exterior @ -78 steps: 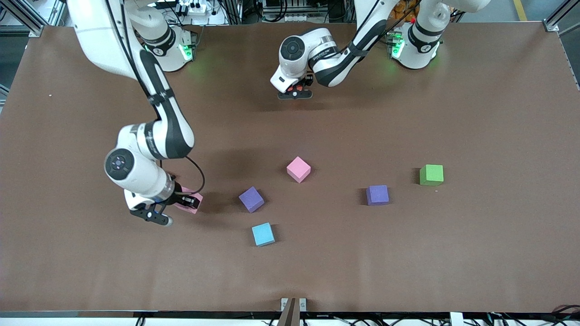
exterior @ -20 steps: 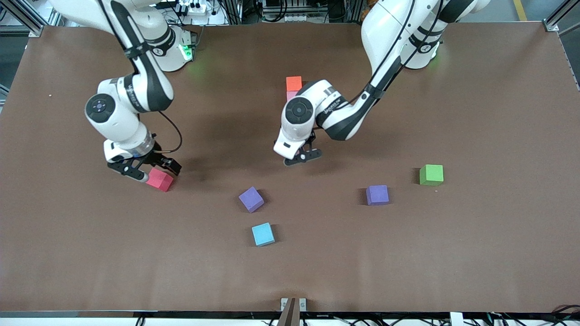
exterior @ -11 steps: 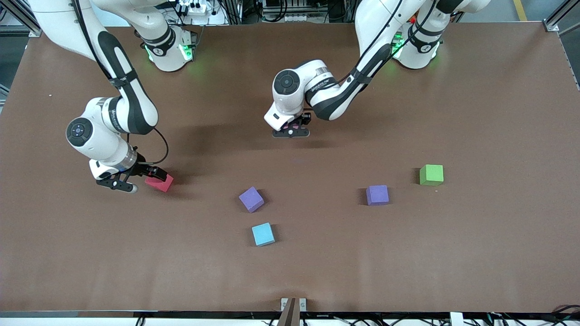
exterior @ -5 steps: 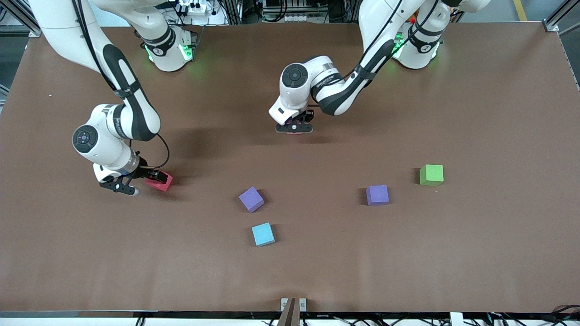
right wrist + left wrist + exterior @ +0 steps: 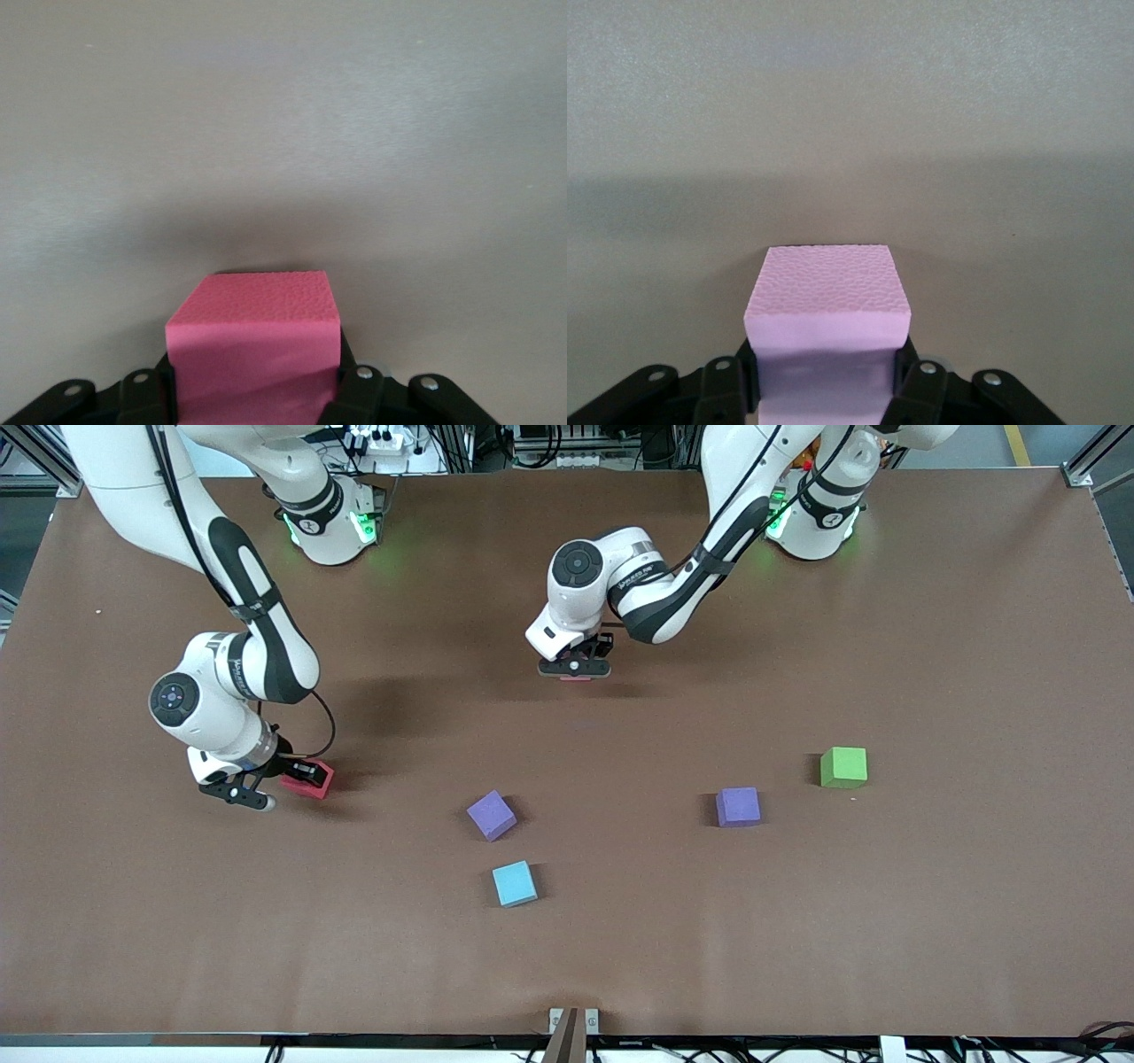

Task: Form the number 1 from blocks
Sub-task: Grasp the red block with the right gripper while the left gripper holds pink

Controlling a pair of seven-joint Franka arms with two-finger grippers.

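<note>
Both grippers pinch blocks: left gripper (image 5: 824, 394) a pink block (image 5: 827, 305), right gripper (image 5: 257, 394) a red block (image 5: 254, 332). Bare table (image 5: 930, 921) surrounds each

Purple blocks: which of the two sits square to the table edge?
The purple block beside the green block; the other purple block, by the light blue block, is turned diagonally.

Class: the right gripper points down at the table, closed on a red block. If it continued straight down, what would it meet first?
Probably the table: the right gripper holds the red block at or just above it.
</note>
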